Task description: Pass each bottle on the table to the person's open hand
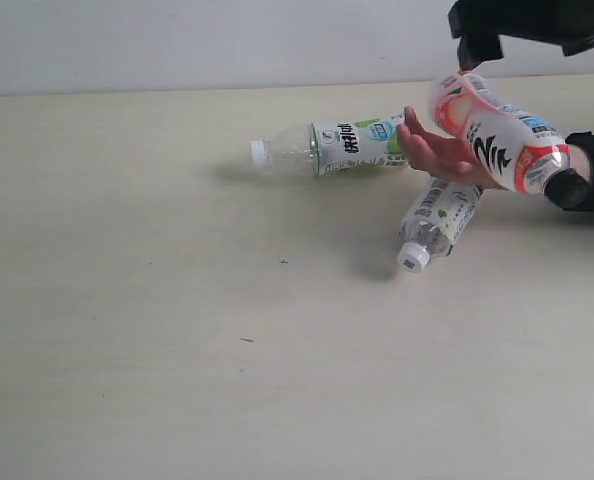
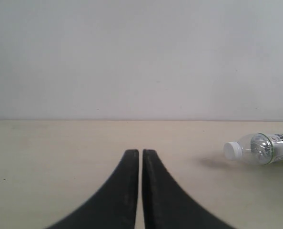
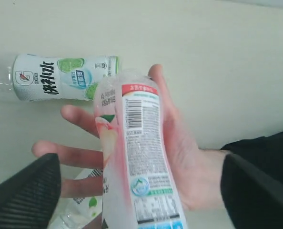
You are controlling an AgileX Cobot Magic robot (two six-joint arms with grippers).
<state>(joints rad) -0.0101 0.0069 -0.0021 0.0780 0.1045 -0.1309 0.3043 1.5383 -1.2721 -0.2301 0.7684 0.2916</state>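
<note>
the red-pink bottle (image 1: pixel 502 140) with the black cap lies tilted across the person's open hand (image 1: pixel 442 155), at the far right side above the table (image 1: pixel 177 350). the palm carries it, but the fingers are spread and do not close around it. the right gripper (image 3: pixel 139 162) is above it with its jaws wide apart, one on each side of the bottle, and in the right wrist view neither seems to touch it. the left gripper (image 2: pixel 140 157) is well above the table, well apart, with its jaws almost together and nothing between them.

we judge that this handover is nearly done. the risk is that the round bottle rolls off the flat palm, or that a jaw catches it when the arm lifts. the third bottle (image 1: pixel 437 222) lies just under the hand and the green-white bottle (image 1: pixel 332 147) just beside it, so a fall could make them roll away.
</note>
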